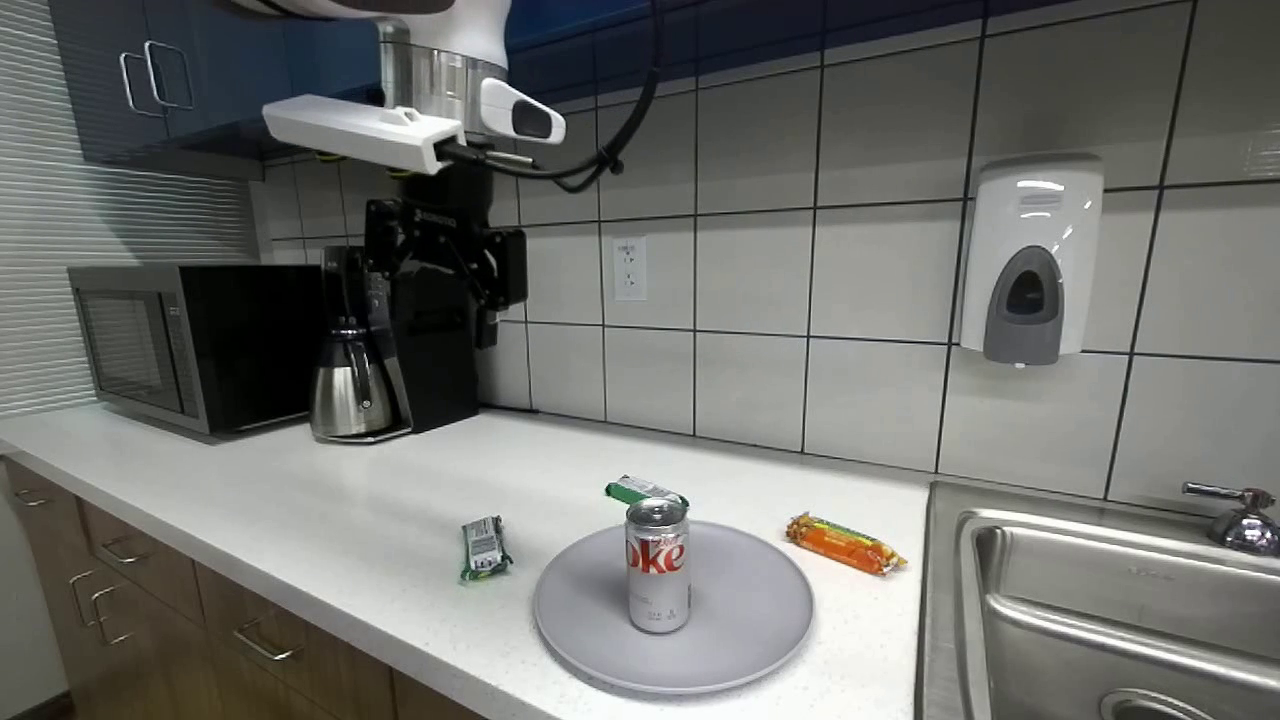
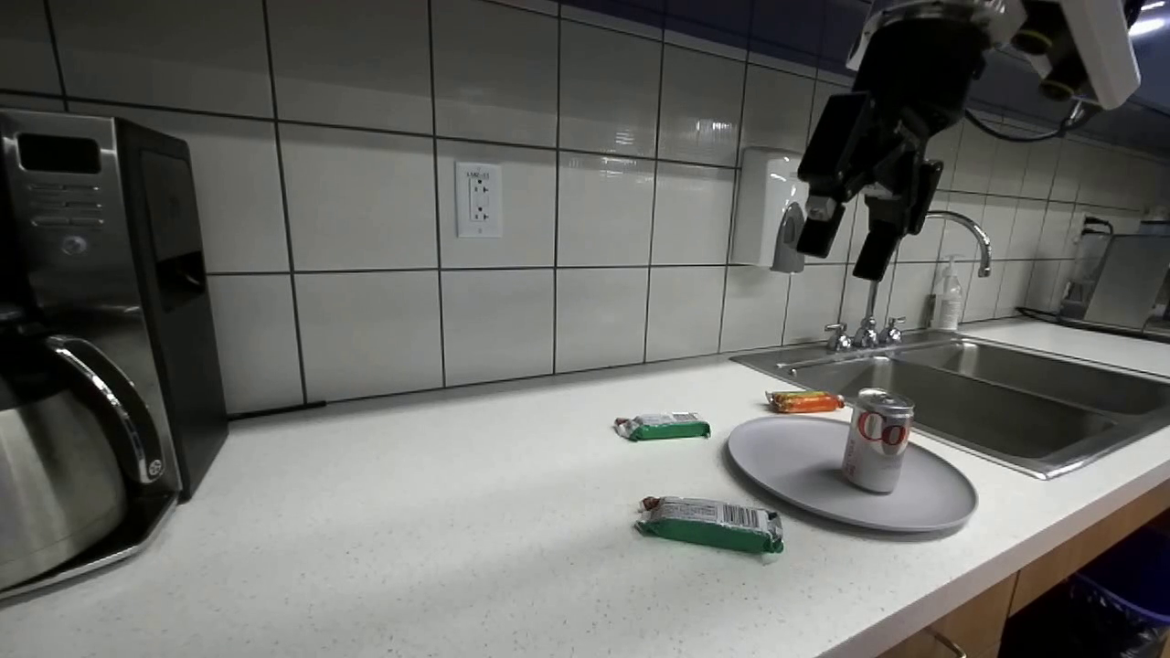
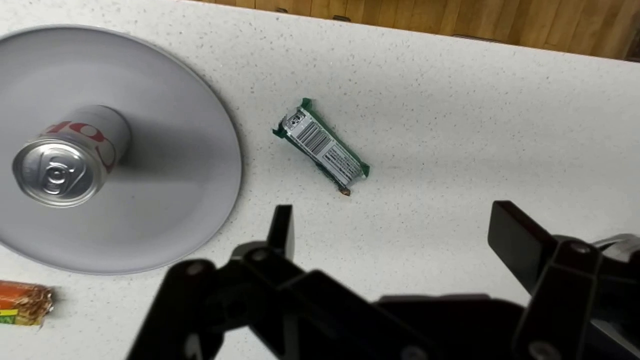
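My gripper (image 3: 392, 217): spread, empty, above counter (image 3: 450, 125). Near green-wrapped bar (image 1: 485, 547): left of plate (image 1: 745, 625) in both exterior views. Any descent, I judge: slow, fingers (image 3: 520, 245) squared across bar's narrow width.

Black covers the gripper (image 3: 392, 217) at the bottom of the wrist view. Above it, near the centre, the wrapped bar (image 3: 324, 147) pairs green edges with a silvery-white label striped by a black barcode. The can (image 3: 80, 147) at left is silver with red letters; the plate (image 3: 170, 215) is plain mauve-grey. At lower left, the snack packet (image 3: 22, 302) shows orange, brown, yellow and green. The counter (image 3: 500, 125) is white, speckled grey. In an exterior view, the 2nd bar (image 1: 640, 488) at centre is green and silvery-white, the tiles (image 1: 750, 270) are pale grey gridded by dark lines, and the cabinets (image 1: 220, 60) at upper left are dark blue.
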`<action>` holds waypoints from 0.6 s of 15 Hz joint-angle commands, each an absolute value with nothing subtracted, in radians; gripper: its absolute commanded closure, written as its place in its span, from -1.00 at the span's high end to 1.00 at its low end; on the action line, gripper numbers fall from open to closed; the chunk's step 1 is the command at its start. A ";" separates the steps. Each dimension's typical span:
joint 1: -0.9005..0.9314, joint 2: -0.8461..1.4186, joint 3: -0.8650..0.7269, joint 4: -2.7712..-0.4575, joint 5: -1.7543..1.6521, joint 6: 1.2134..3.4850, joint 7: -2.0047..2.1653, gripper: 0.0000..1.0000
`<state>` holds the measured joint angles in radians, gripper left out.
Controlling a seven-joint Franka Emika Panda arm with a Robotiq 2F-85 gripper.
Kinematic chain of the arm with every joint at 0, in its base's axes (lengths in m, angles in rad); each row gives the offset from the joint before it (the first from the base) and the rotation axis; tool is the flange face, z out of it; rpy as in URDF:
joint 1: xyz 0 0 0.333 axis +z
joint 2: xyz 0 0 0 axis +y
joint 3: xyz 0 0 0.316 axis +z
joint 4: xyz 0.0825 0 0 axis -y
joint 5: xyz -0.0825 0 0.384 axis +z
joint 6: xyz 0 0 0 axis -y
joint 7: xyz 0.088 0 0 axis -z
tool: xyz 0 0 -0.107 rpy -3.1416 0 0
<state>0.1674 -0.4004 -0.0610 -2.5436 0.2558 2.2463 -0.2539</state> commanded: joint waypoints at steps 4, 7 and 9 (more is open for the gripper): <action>0.109 -0.339 -0.053 -2.539 0.198 2.308 -0.250 1.00; 0.090 -0.300 -0.061 -2.534 0.200 2.335 -0.247 1.00; 0.076 -0.269 -0.063 -2.532 0.199 2.359 -0.244 1.00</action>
<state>0.1023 -0.3137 -0.0668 -2.5451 0.2153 2.3244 -0.2538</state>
